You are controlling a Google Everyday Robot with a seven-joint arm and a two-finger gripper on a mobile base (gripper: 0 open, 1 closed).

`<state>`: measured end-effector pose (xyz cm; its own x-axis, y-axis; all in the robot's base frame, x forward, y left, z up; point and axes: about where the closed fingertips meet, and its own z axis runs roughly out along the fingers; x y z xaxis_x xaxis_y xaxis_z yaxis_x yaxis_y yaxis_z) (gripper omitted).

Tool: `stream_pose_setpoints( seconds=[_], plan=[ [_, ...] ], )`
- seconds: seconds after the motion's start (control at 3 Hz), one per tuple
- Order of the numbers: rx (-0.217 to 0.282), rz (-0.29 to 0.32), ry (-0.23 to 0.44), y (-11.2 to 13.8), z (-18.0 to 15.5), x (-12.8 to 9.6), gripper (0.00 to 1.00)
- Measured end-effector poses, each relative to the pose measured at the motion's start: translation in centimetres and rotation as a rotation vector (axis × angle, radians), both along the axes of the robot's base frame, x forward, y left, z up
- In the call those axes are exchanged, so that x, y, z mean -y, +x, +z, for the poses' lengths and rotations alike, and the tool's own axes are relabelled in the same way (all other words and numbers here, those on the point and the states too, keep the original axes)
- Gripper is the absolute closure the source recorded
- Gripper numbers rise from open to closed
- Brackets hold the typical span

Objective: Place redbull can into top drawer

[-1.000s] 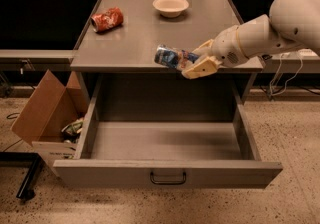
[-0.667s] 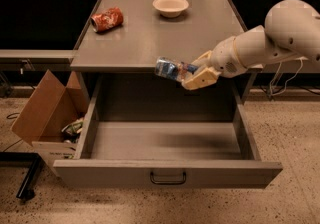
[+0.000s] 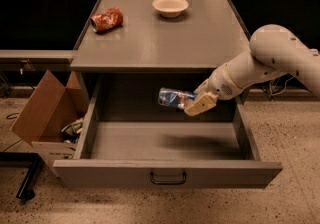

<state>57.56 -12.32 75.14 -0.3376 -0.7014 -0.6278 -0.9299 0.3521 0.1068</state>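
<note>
White arm (image 3: 260, 63) slants in from the right, tan gripper (image 3: 196, 104) clasping slim blue-silver redbull can (image 3: 171, 97) sideways over open grey metal top drawer (image 3: 165, 168).

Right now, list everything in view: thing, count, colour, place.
redbull can: one, blue and silver, held on its side above the open drawer.
top drawer: one, grey, pulled open, nothing visible inside.
red-orange can: one, lying on the cabinet top, left.
bowl: one, cream, cabinet top, back centre.
cabinet top: one, grey, above the drawer.
cardboard box: one, brown, on the floor left of the drawer.
arm: one, white, reaching in from the right.
gripper: one, tan, shut on the redbull can over the drawer.
</note>
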Motion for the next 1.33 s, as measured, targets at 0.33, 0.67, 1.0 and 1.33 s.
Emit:
stream_pose_setpoints(
  seconds=[0.33,0.67,1.0,1.33],
  plan=[
    [0.000,0.000,0.000,0.0,0.0,0.0,1.00],
    [-0.028,-0.004,-0.008,0.1,-1.5,-0.2,1.00],
    [-0.062,0.000,-0.009,0.1,-4.1,-0.7,1.00],
    [-0.094,0.006,-0.005,0.1,-6.4,-1.2,1.00]
  ],
)
